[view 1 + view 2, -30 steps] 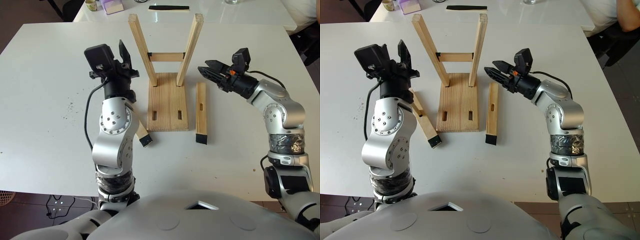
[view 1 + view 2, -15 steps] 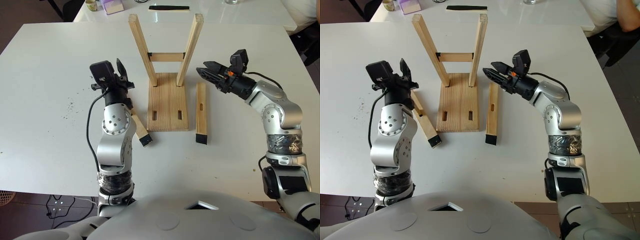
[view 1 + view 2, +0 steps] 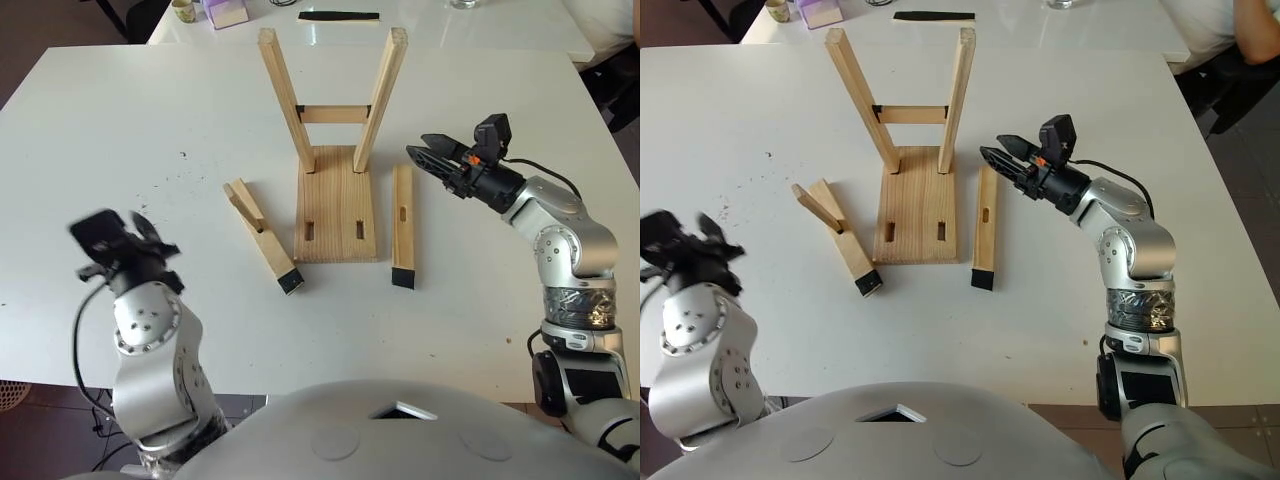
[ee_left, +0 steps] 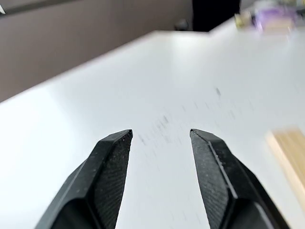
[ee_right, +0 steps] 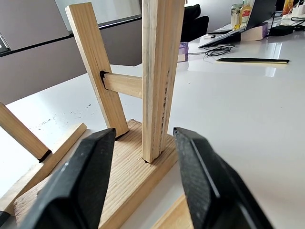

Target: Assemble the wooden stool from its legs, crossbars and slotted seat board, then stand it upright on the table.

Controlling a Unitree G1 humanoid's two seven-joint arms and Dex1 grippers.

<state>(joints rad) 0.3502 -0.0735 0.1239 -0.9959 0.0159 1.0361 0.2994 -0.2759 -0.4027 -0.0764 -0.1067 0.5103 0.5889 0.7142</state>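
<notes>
The slotted seat board [image 3: 337,210] lies flat mid-table. Two legs [image 3: 285,95] [image 3: 380,95] stand in its far slots, joined by a crossbar [image 3: 333,113]. A loose leg [image 3: 402,225] lies along the board's right side. Left of the board lies another leg [image 3: 265,240] with a short bar angling up from its middle. My right gripper [image 3: 425,160] hovers open just right of the standing right leg [image 5: 157,71], holding nothing. My left gripper [image 3: 140,240] is open and empty above bare table near the front left, well away from the wood.
The white table [image 3: 120,130] has dark specks [image 3: 183,155] on its left part. On a second table behind lie a black strip [image 3: 338,16], a purple box [image 3: 225,12] and a small jar [image 3: 182,10].
My left arm has pulled back from beside the board to the front left, uncovering the leg piece there. My right gripper has drawn slightly right, away from the standing leg.
</notes>
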